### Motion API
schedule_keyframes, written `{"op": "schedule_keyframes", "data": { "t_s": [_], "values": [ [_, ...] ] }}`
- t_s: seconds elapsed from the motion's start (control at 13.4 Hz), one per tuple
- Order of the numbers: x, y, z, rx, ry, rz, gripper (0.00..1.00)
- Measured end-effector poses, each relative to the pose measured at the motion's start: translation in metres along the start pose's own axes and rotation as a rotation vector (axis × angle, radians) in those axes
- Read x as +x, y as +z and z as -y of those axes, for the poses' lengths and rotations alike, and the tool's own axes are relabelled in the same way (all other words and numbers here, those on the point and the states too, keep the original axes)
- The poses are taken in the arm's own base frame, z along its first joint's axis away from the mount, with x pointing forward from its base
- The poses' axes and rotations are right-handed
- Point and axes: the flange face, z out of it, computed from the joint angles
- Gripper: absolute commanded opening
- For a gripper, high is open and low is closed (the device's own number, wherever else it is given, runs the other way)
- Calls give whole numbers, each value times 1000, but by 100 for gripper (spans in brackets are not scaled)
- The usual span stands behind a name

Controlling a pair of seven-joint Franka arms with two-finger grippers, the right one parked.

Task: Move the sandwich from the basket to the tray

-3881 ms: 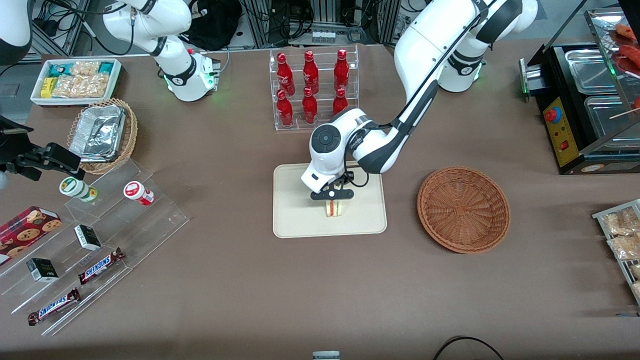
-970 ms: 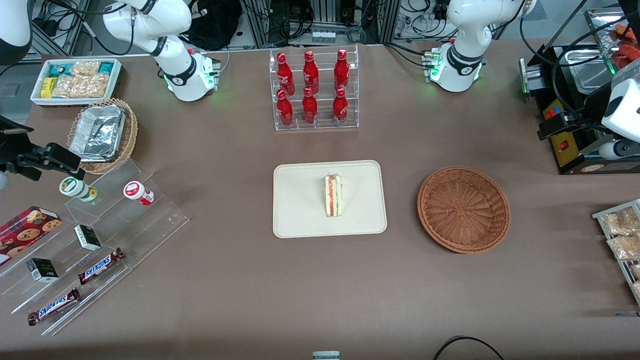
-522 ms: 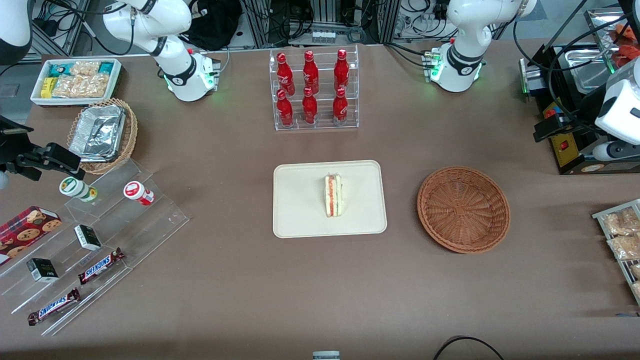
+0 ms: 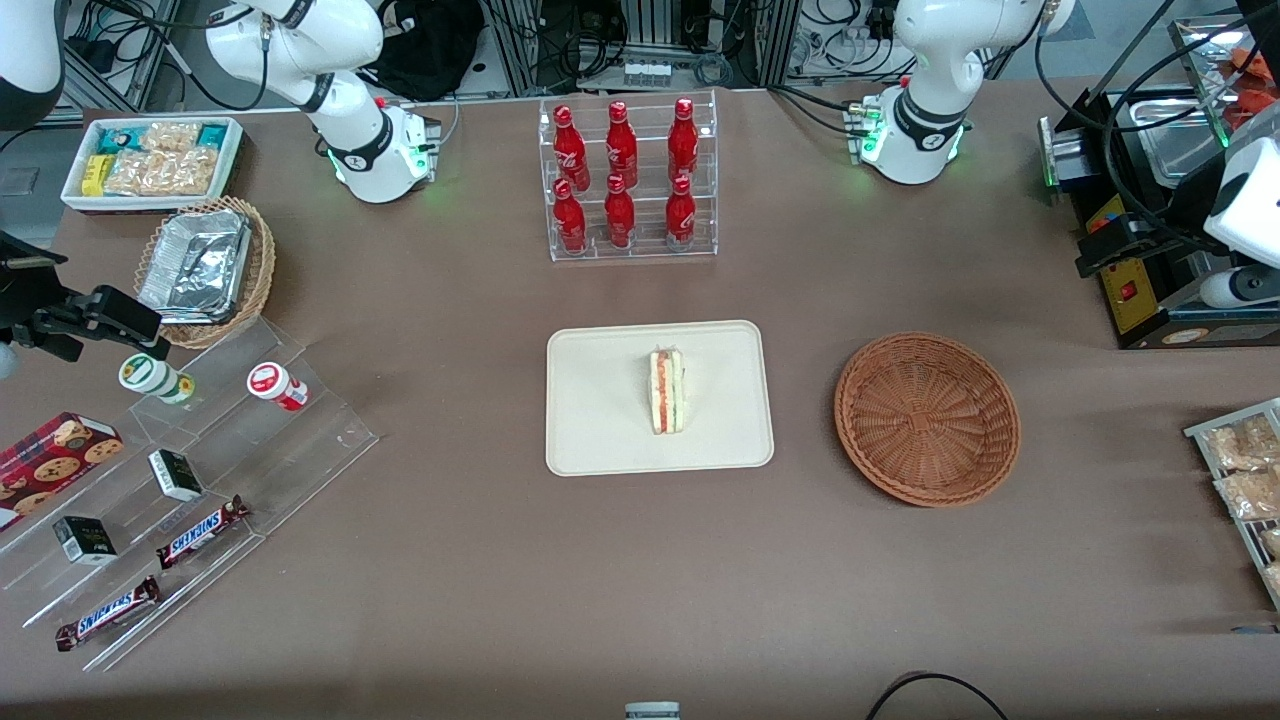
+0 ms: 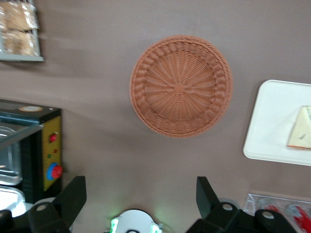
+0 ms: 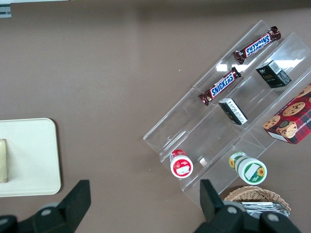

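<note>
The sandwich (image 4: 667, 390) stands on its edge on the cream tray (image 4: 600, 420), with nothing touching it. The reddish-brown basket (image 4: 927, 418) is empty and lies beside the tray, toward the working arm's end. My gripper (image 4: 1108, 247) hangs high over the black appliance at that end, far from both. It is open, its two dark fingers (image 5: 74, 194) spread wide with nothing between them. From the wrist I look down on the basket (image 5: 181, 86), the tray's end (image 5: 272, 121) and the sandwich (image 5: 301, 128).
A clear rack of red bottles (image 4: 628, 180) stands farther from the front camera than the tray. The black appliance (image 4: 1150, 260) and a rack of snack packets (image 4: 1240, 470) are at the working arm's end. Acrylic steps with snacks (image 4: 190, 470) and a foil-tray basket (image 4: 205, 270) are at the parked arm's end.
Earlier my gripper was at the sandwich on the tray; it has since let go and drawn off to the working arm's end. In the last second the hand only shifted slightly.
</note>
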Motion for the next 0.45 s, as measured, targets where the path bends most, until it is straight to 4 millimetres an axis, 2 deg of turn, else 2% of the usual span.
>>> {"op": "schedule_keyframes", "data": {
  "t_s": [0.22,0.45],
  "values": [
    [0,-4,5,16,96,-12,100],
    [-1,-8,1,6,133,-23,100]
  ]
}}
